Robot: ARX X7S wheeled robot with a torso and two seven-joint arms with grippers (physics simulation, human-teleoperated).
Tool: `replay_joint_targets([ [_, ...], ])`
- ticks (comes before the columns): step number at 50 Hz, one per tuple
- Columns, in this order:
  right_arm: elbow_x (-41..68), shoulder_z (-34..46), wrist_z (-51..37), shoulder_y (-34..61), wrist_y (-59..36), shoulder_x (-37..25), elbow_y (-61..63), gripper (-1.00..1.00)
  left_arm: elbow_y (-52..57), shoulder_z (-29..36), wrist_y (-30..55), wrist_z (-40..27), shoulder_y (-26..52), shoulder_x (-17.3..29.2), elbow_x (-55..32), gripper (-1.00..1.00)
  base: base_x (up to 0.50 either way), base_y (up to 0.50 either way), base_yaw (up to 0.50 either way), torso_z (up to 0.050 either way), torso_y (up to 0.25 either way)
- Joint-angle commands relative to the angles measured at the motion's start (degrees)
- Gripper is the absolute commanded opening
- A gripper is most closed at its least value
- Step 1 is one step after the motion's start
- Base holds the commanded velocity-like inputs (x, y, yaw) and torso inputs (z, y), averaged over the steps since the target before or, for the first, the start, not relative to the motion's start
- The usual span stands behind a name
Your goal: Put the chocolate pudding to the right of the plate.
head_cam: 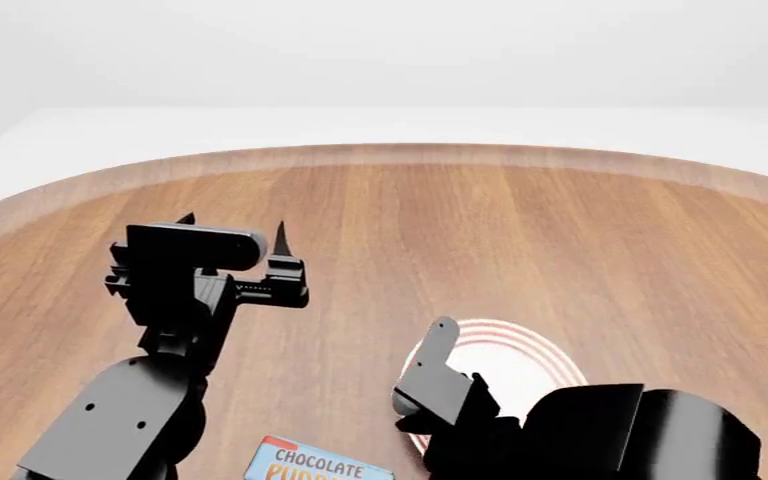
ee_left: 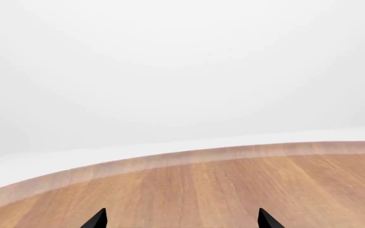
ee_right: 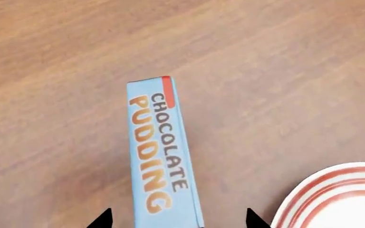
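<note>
Two fingertips of my right gripper point(ee_right: 179, 219) are hanging apart, straddling the pudding point(ee_right: 160, 152) beside the plate point(ee_right: 338, 197); next, lowering and clamping. Left gripper point(head_cam: 235, 232) is idling apart.

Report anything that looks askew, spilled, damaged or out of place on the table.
Nothing stands out. The chocolate pudding lies intact on the wooden table, apart from the plate, which looks clean and whole. Nothing is spilled or broken.
</note>
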State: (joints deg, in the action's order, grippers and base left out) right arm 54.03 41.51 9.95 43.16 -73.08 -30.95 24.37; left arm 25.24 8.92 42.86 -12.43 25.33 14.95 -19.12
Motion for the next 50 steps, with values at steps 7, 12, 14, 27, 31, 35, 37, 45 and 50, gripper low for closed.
replay_joint_targets([
  [7,-2.2,4.2,2.4,0.9,1.4,1.1,-3.6,1.0,-0.4,0.5,-0.5,-0.2,-0.1,0.2,-0.3,1.0,0.0,0.0,0.0,0.0,0.0],
  [12,-2.3,4.7,2.8,1.0,1.6,1.5,-4.3,1.0,-0.5,0.5,-0.7,-0.3,-0.2,0.3,-0.4,1.0,0.0,0.0,0.0,0.0,0.0],
  [14,-3.0,5.5,3.2,0.8,2.4,1.6,-4.9,1.0,-0.5,0.5,-0.8,-0.3,-0.3,0.3,-0.5,1.0,0.0,0.0,0.0,0.0,0.0],
  [27,-5.2,8.2,5.1,0.3,5.3,2.4,-8.0,1.0,-0.8,0.6,-1.1,-0.6,-0.4,0.5,-0.8,1.0,0.0,0.0,0.0,0.0,0.0],
  [31,-6.0,9.4,5.8,-0.1,6.2,2.8,-9.1,1.0,-0.9,0.7,-1.3,-0.7,-0.5,0.5,-0.8,1.0,0.0,0.0,0.0,0.0,0.0],
  [35,-6.8,10.4,6.5,-0.3,7.1,3.3,-10.5,1.0,-0.9,0.7,-1.3,-0.8,-0.4,0.5,-0.9,1.0,0.0,0.0,0.0,0.0,0.0],
  [37,-6.9,10.6,6.7,-0.3,7.3,3.4,-10.8,1.0,-0.9,0.7,-1.3,-0.8,-0.4,0.6,-1.0,1.0,0.0,0.0,0.0,0.0,0.0],
  [45,-7.8,11.8,7.6,-0.6,8.5,4.0,-13.3,1.0,-1.2,0.9,-1.6,-0.9,-0.3,0.6,-1.0,1.0,0.0,0.0,0.0,0.0,0.0],
  [50,-8.5,12.6,8.0,-1.0,9.3,4.3,-14.6,1.0,-1.2,1.0,-1.7,-1.0,-0.3,0.7,-1.1,1.0,0.0,0.0,0.0,0.0,0.0],
])
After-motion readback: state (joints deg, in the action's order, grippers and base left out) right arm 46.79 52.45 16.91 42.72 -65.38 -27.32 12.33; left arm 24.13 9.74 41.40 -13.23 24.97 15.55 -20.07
